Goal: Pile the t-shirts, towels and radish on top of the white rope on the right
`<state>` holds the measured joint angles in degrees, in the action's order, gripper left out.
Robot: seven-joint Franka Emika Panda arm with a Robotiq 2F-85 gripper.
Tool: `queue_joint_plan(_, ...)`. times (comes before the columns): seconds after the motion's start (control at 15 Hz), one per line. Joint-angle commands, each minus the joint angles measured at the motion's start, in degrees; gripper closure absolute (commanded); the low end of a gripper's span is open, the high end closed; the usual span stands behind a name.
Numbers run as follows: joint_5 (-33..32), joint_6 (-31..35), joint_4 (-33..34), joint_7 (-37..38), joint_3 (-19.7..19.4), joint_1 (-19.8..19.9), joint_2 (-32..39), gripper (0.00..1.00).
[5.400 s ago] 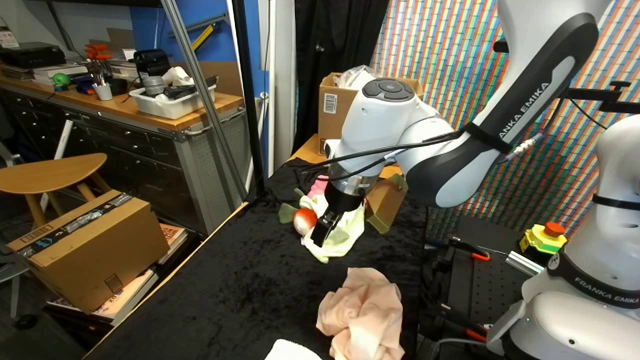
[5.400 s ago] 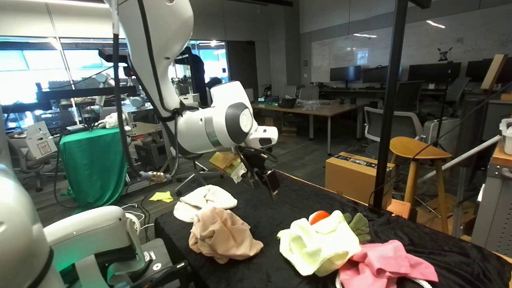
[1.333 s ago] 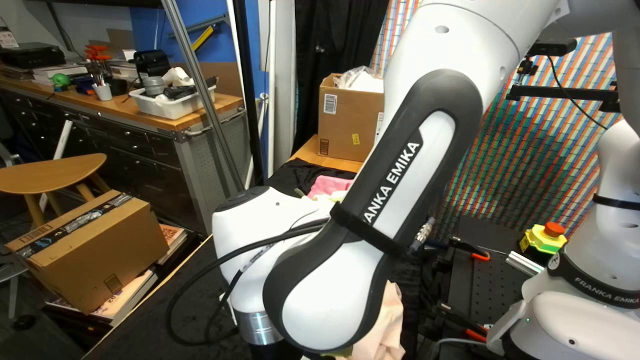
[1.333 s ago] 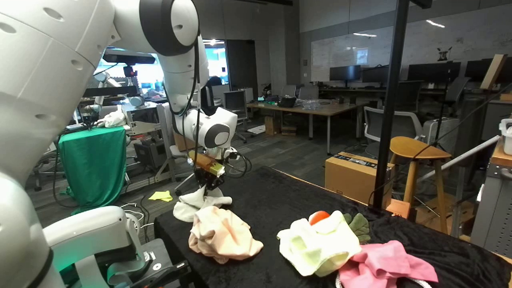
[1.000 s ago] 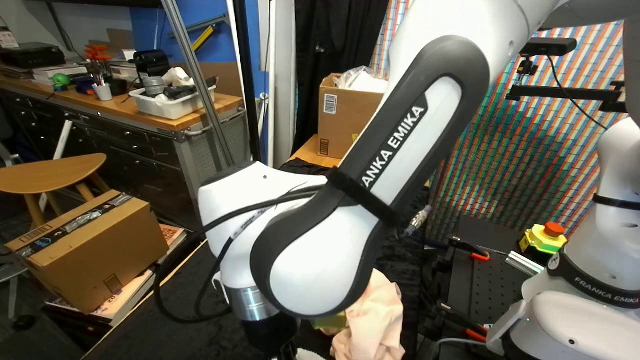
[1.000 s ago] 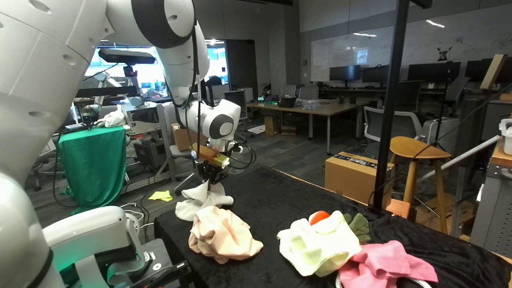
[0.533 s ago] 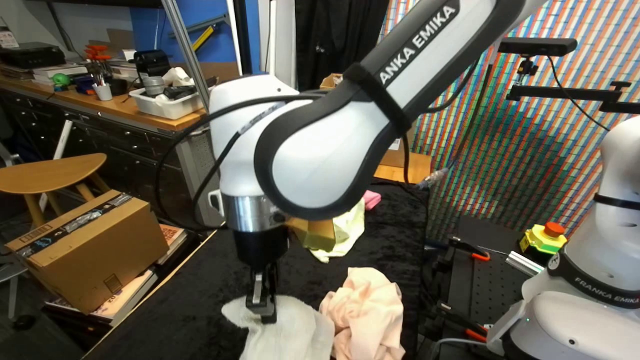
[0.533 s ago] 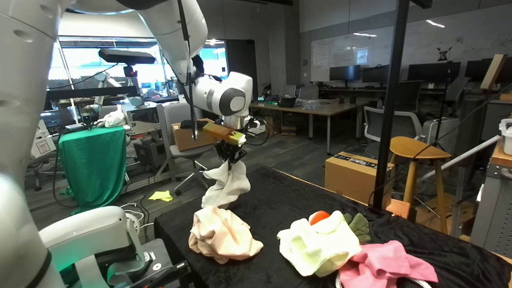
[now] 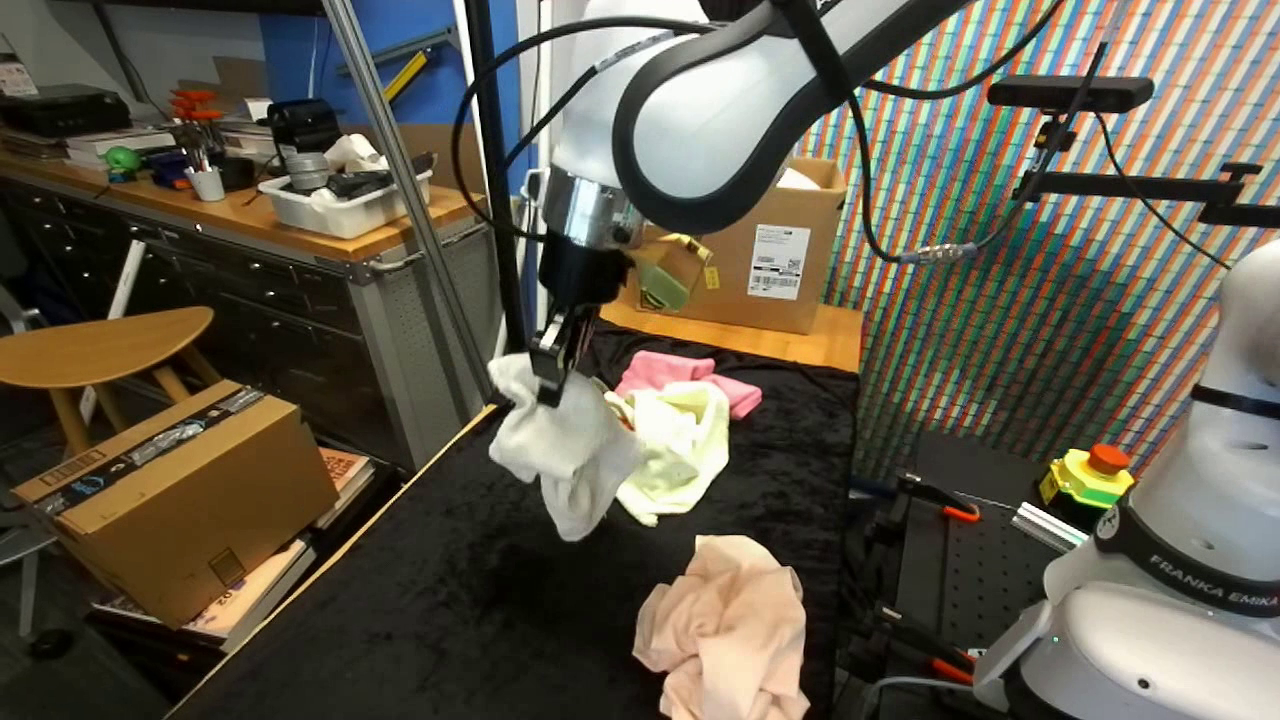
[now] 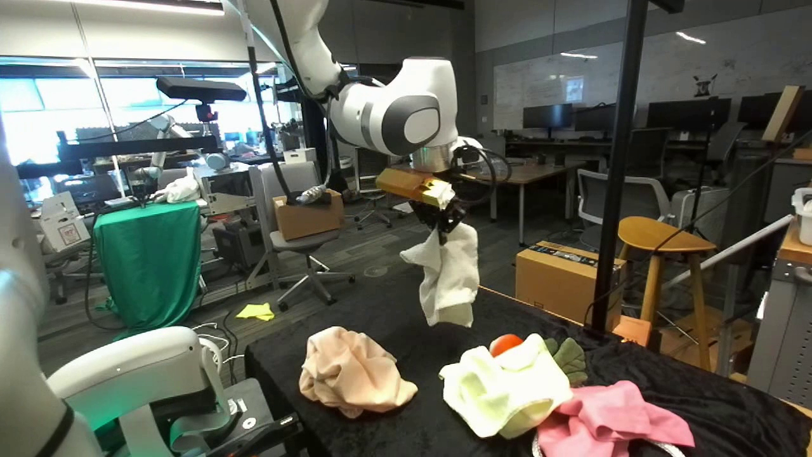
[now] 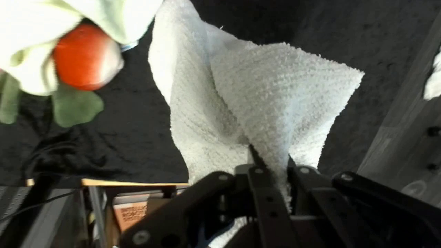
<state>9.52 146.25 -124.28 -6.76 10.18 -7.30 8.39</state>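
Clear of the black-covered table hangs a white textured towel (image 10: 451,276), with my gripper (image 9: 552,385) shut on its upper part. In the wrist view, a fold of the towel (image 11: 255,79) passes between the fingertips of the gripper (image 11: 269,149). The red-and-white radish (image 11: 86,57) lies partly under a pale yellow-green cloth (image 10: 501,393), its green leaves poking out. Beside that cloth is a crumpled pink cloth (image 10: 612,419). A bit of white rope (image 10: 667,449) shows under the pink cloth's edge; the remainder is hidden. A peach cloth (image 9: 725,630) lies bunched up apart from these.
A black upright post (image 10: 615,171) rises at the table's edge. Behind the cloths, a large cardboard box (image 9: 790,250) stands on the wooden end of the table. The base of my white arm (image 9: 1160,600) is beside the table, near a red stop button (image 9: 1108,458).
Empty several seconds ago, my gripper went down to the white towel and took hold of it. Over the last second it has lifted the towel away from the peach cloth, toward the yellow-green cloth.
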Motion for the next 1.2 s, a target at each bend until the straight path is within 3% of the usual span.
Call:
queue_joint_plan(0.0, -1.24, 7.17, -3.87, 1.80, -3.60, 2.62, -2.82, 0.96)
queue_joint_plan(0.2, -4.99, 12.91, -4.82, 7.21, -7.39, 4.09, -1.40, 0.96)
queue_joint_plan(0.4, -13.47, 16.51, -4.87, 17.48, -12.22, 4.12, 1.13, 0.96)
queue_joint_plan(0.6, -18.14, 14.53, -4.56, 24.18, -15.51, 3.77, 2.98, 0.97)
queue_joint_plan(0.93, -20.67, 13.09, -5.89, 28.00, -17.01, 2.25, 4.94, 0.97)
queue_joint_plan(1.0, -21.11, 12.81, -5.94, 28.54, -17.18, 1.85, 5.15, 0.92)
queue_joint_plan(1.07, -20.96, 12.61, -6.14, 28.55, -17.07, 1.65, 5.14, 0.64)
queue_joint_plan(1.13, -21.05, 12.44, -6.22, 28.63, -17.13, 1.43, 5.16, 0.62)
